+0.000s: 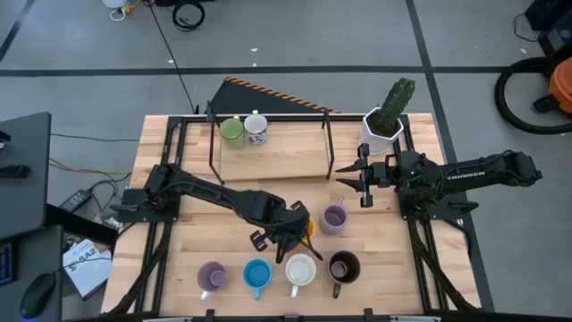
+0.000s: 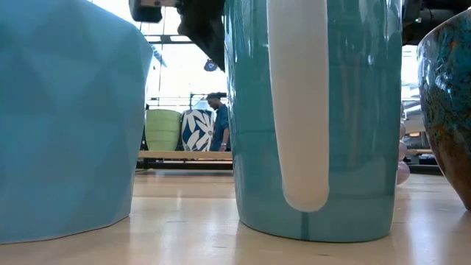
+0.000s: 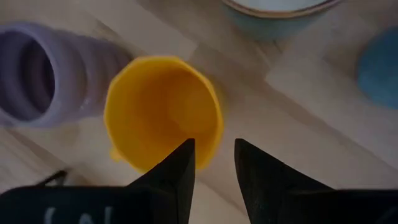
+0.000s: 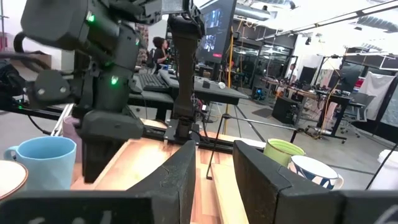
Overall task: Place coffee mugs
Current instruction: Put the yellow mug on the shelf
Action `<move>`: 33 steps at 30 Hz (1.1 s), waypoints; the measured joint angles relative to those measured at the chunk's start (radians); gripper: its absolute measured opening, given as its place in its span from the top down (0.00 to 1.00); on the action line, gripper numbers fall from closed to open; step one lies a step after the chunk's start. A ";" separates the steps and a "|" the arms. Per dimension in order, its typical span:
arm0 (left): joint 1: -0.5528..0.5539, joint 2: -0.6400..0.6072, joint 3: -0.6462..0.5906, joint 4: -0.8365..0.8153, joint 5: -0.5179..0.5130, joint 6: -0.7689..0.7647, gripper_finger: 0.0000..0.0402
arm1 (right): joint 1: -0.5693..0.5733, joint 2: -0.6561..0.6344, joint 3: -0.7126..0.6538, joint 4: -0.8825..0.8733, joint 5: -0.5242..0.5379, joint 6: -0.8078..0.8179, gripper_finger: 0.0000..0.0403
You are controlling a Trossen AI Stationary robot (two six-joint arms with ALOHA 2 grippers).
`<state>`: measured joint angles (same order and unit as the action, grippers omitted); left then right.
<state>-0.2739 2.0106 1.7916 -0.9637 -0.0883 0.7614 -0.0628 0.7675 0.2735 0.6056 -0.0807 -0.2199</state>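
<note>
The orange mug (image 1: 308,229) (image 3: 161,112) stands upright on the table's middle. My left gripper (image 1: 290,234) (image 3: 214,155) is over it, open, with one finger above the mug's opening and one beyond its edge. A lilac mug (image 1: 334,217) (image 3: 37,74) stands just beside it. Along the near edge stand another lilac mug (image 1: 212,277), the blue mug (image 1: 256,275), the white mug (image 1: 300,269) and the dark brown mug (image 1: 343,266). The green mug (image 1: 231,131) and the grey-white mug (image 1: 256,130) sit on the far shelf. My right gripper (image 1: 362,179) (image 4: 214,162) hovers open, right of centre, holding nothing. My left gripper comes down from above, its fingers (image 3: 180,168) still above the orange mug's rim (image 3: 211,140). They do not touch the wall. The mug stands on the table.
A white faceted pot with a cactus (image 1: 386,121) stands at the far right, close to my right arm. A thin black-framed rack (image 1: 268,152) carries the far shelf. A person (image 2: 219,121) stands in the room beyond the table. Bare wood lies between the rack and the near mugs.
</note>
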 joint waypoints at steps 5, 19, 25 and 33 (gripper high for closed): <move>0.002 0.006 -0.001 0.049 0.042 0.042 0.70 | 0.000 0.000 0.000 0.000 0.000 0.000 0.72; 0.014 0.095 -0.001 0.071 0.057 0.073 0.72 | 0.000 0.008 0.001 0.008 0.000 0.003 0.72; 0.028 0.099 -0.001 0.059 0.035 0.091 0.93 | 0.000 0.020 0.001 0.014 0.000 0.000 0.72; 0.061 0.092 0.000 -0.004 -0.033 0.161 0.94 | 0.000 0.020 0.001 0.014 0.000 0.000 0.72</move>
<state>-0.2129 2.1022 1.7916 -0.9673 -0.1210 0.9228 -0.0628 0.7876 0.2741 0.6201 -0.0807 -0.2203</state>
